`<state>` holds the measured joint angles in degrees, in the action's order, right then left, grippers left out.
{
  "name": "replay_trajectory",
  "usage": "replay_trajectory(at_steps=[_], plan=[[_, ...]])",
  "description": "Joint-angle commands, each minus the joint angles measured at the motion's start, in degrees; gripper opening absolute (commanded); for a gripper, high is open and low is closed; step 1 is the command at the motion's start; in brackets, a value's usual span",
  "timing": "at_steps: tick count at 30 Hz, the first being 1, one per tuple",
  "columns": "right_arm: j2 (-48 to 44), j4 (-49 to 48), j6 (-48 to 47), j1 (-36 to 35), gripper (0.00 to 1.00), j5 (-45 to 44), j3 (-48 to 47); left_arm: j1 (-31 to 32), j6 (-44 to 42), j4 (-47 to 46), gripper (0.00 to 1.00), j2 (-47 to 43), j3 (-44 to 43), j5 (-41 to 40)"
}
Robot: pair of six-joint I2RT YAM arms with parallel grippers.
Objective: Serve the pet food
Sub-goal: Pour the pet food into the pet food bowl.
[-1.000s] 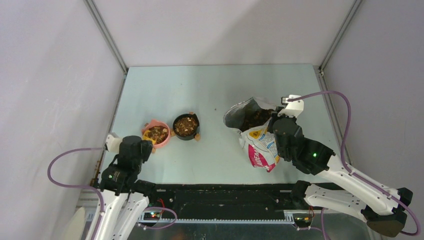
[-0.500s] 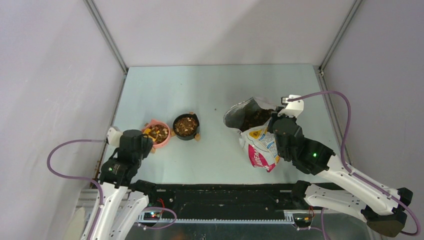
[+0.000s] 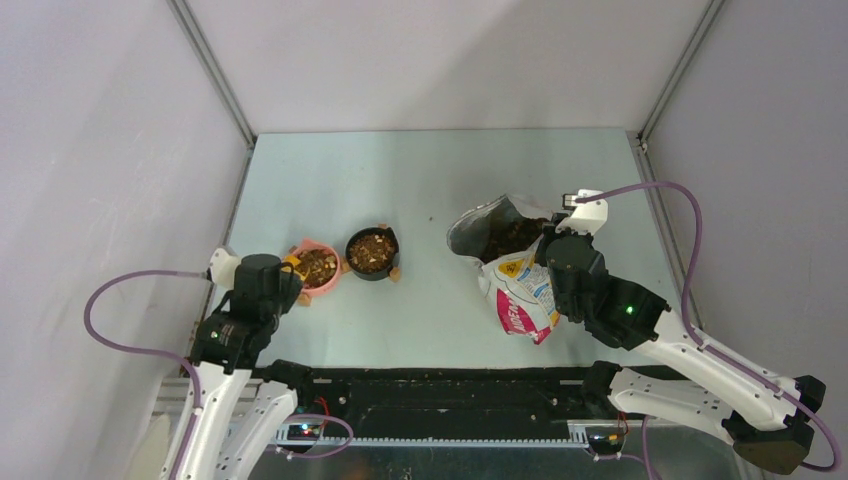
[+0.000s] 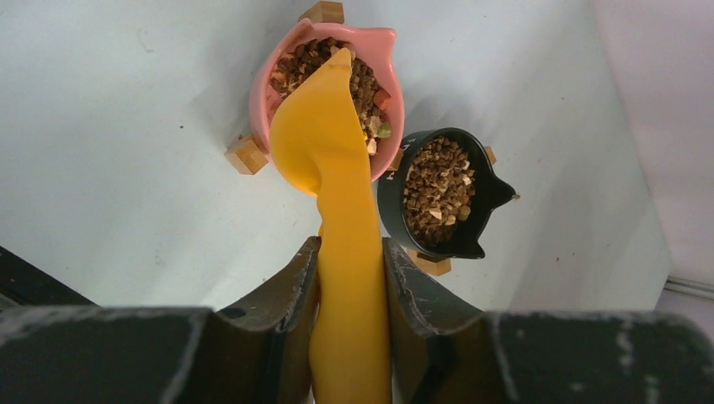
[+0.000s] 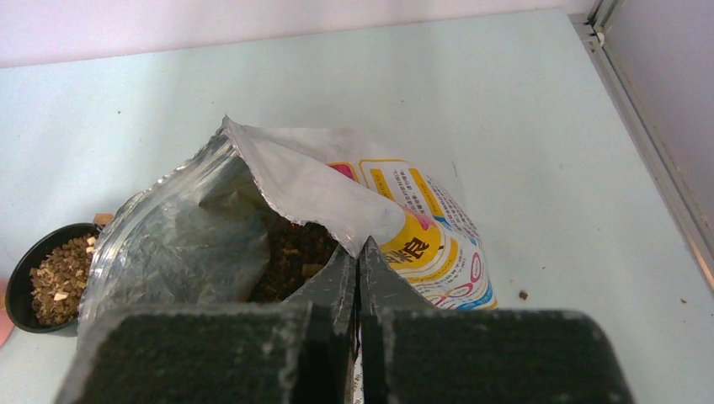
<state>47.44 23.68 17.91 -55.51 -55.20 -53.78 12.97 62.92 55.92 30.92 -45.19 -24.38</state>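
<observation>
Your left hand (image 4: pixel 349 250) grasps the yellow scoop (image 4: pixel 324 143), whose back faces you, so you cannot see what it carries. Its tip lies over the pet food (image 4: pixel 368 82) in the pink bowl (image 4: pixel 380 35) just ahead. The black bowl (image 4: pixel 389 192) alongside holds more. Your right hand (image 5: pixel 358 254) is clenched on the bag (image 5: pixel 421 244) rim, and the kibble inside is shadowed.

pink bowl (image 4: pixel 379 40) beside black bowl (image 4: pixel 389 192) | yellow scoop (image 4: pixel 337 168) | bag (image 5: pixel 429 244) open

Nothing readable, honestly. Bag (image 3: pixel 520 295) had print: yellow panel with tiny lines, pink-red block with white letters toward its 5 o'clock end. All too blurry to make out.
</observation>
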Motion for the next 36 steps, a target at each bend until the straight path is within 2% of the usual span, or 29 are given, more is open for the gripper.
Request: replay_trajectory(at_steps=[1,20,36], plan=[[-1.03,-7.86,0.19,0.06,0.00,-2.02,-1.92,-0.48,-2.92,0.57,0.00,1.33,-3.31,-2.58],[-0.65,-7.90,-0.14,0.10,0.00,-1.66,-1.94,-0.46,-10.01,0.26,0.00,6.88,-6.29,0.39],[-0.26,-8.05,-0.51,0.55,0.00,-2.10,-1.94,-0.45,-15.20,-2.61,0.00,15.52,-9.59,5.77]])
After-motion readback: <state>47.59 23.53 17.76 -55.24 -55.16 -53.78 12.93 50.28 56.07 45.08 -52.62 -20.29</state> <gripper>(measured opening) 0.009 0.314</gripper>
